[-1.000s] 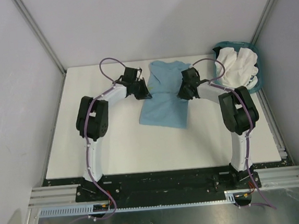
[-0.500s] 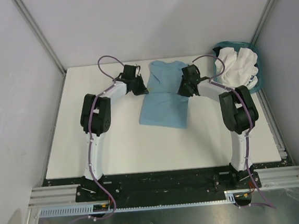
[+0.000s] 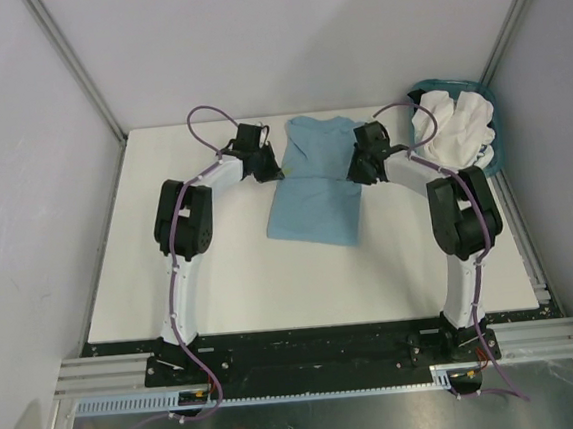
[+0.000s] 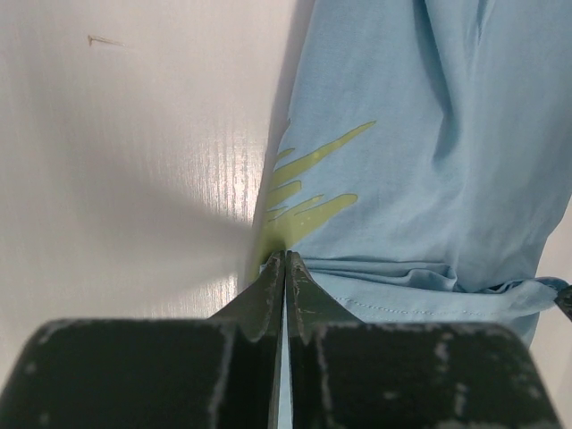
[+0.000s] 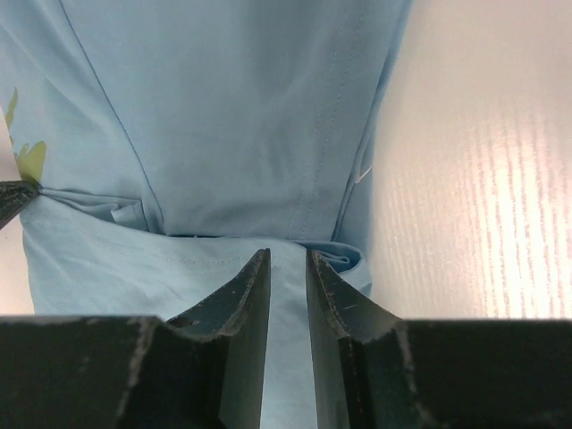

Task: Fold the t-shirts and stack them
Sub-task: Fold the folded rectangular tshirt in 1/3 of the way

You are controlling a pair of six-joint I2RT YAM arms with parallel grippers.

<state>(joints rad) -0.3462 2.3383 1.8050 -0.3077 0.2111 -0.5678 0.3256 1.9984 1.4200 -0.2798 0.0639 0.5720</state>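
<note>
Cloth in work: light blue t-shirt (image 3: 312,187) lies on the table (image 3: 211,271), towards the far edge and between the two arms; its sides appear already turned in, giving a long narrow panel running from far to near.
Left side: left gripper (image 4: 284,264) is clamped tight on the shirt's left border, just beside a yellow-green print (image 4: 308,183).
Right side: right gripper (image 5: 288,259) has its jaws part open above a thicker fold at the right border, with blue cloth showing through the slim gap between them.
Span between grippers: a crease runs straight across the cloth from one gripper to the other, and the band lies flat on the shirt.
Step in hand: judged to be the crosswise fold of the first shirt, only the left border still pinched.
Next move: calls for the left gripper to open and let go of the shirt.
Waiting stock: white t-shirts (image 3: 454,124) sit heaped in the teal basket (image 3: 495,156) at the far right corner; none is folded yet.
Edges: far table edge lies close behind the shirt's far end; the basket sits just beside the right arm.
Open room: bare tabletop spreads wide on the near side and to the left of the shirt.
</note>
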